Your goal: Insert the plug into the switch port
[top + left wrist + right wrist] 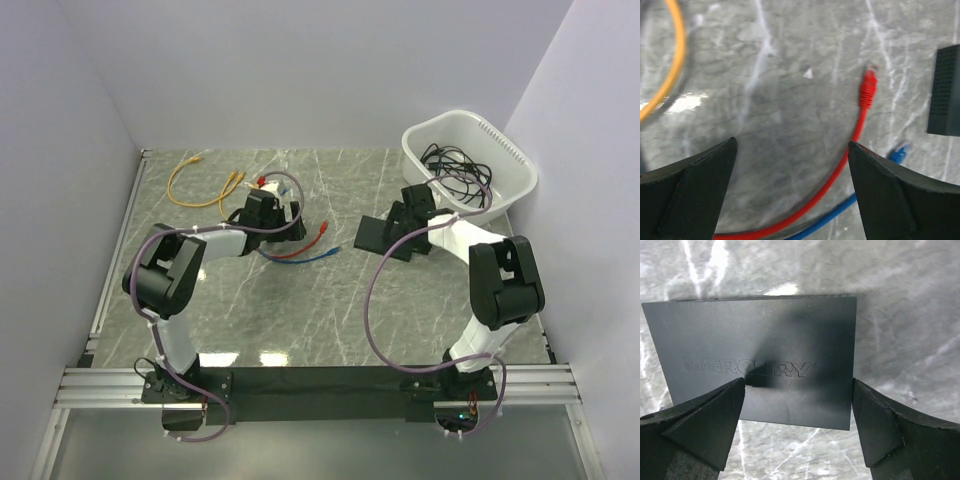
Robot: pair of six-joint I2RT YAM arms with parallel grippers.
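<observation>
The switch is a flat matte-black box lying on the marble table; it fills the right wrist view with "MERCURY" embossed on top, and its edge shows in the left wrist view. My right gripper is open, hovering above the switch's near part, jaws wide. A red cable with a red plug lies on the table beside a blue cable; both show in the top view, the red plug left of the switch. My left gripper is open above the red cable, holding nothing.
A white tub with black cables stands at the back right. Yellow cables lie at the back left, one showing in the left wrist view. White walls close in on three sides.
</observation>
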